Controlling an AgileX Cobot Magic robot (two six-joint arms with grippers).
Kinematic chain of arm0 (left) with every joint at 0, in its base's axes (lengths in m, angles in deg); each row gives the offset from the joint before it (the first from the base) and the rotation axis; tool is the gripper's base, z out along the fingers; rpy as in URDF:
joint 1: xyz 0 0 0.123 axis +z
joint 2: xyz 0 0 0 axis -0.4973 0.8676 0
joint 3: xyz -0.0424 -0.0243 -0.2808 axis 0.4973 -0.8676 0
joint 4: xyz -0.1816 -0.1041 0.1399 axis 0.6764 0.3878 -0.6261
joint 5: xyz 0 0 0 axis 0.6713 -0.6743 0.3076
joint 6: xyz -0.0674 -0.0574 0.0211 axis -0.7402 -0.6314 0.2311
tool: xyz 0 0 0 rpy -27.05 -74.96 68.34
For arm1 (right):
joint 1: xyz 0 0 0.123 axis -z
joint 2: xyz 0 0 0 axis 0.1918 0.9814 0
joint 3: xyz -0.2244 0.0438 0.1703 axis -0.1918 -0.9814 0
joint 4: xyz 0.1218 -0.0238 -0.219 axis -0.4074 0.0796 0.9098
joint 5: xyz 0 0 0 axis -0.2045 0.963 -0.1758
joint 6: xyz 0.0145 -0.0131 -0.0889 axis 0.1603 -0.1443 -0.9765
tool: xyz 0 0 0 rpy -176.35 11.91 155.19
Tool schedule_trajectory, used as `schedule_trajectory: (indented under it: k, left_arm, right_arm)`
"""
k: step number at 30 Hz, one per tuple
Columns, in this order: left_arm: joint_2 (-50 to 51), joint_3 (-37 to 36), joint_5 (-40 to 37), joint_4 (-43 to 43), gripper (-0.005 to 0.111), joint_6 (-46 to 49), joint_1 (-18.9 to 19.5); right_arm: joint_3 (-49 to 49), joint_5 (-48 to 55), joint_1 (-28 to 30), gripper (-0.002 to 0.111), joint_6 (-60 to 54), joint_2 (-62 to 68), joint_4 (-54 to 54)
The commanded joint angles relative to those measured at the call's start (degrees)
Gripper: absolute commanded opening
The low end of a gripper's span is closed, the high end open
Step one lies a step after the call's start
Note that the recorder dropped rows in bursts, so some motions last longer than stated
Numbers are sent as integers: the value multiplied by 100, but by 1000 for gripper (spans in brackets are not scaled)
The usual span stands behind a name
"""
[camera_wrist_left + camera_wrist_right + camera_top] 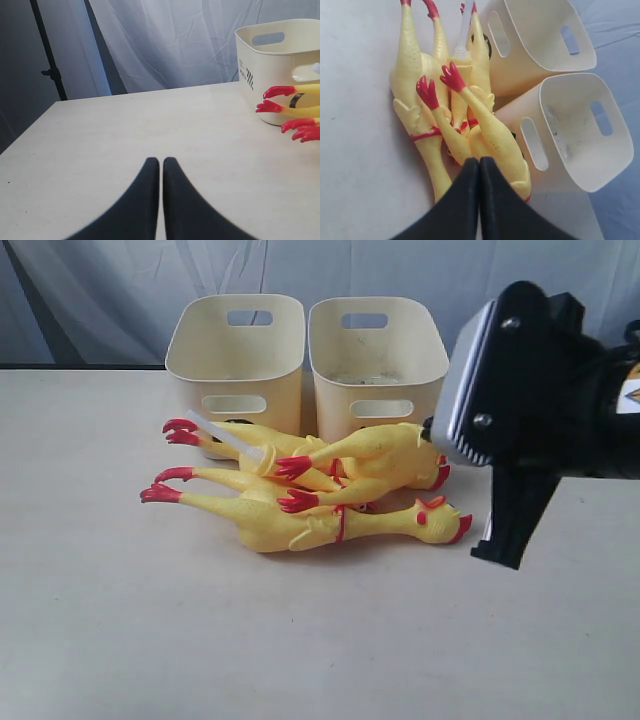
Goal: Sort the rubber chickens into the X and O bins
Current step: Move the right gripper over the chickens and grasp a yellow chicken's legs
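Three yellow rubber chickens lie piled in front of two cream bins. The front chicken lies lengthwise, head to the right. A second chicken rests across a third chicken, which lies against the left bin. The right bin stands beside it. Both bins look empty, and their marks are mostly hidden by the chickens. My right gripper is shut and empty, hovering over the head end of the chickens. My left gripper is shut and empty over bare table, well short of the red feet.
A whitish translucent strip lies across the back chicken. The right arm's bulky body blocks the right of the exterior view. A pale curtain hangs behind the table, and a dark stand is off its far edge.
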Motion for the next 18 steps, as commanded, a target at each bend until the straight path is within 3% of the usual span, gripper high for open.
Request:
schedule_trajectory:
  k: [1, 6, 13, 18]
  left_arm:
    - [-25, -19, 27, -6, 4, -20, 18]
    - [-25, -19, 27, -6, 4, -20, 18]
    - [-25, -19, 27, -6, 4, -20, 18]
    - [-25, -19, 27, -6, 4, -20, 18]
  right_arm:
    - [26, -511, -246, 0, -36, 464, 388]
    - [26, -1211, -473, 4, -36, 1071, 879]
    - [35, -2574, -586, 54, -36, 1960, 1016]
    - [88, -3096, -586, 55, -36, 2484, 1388]
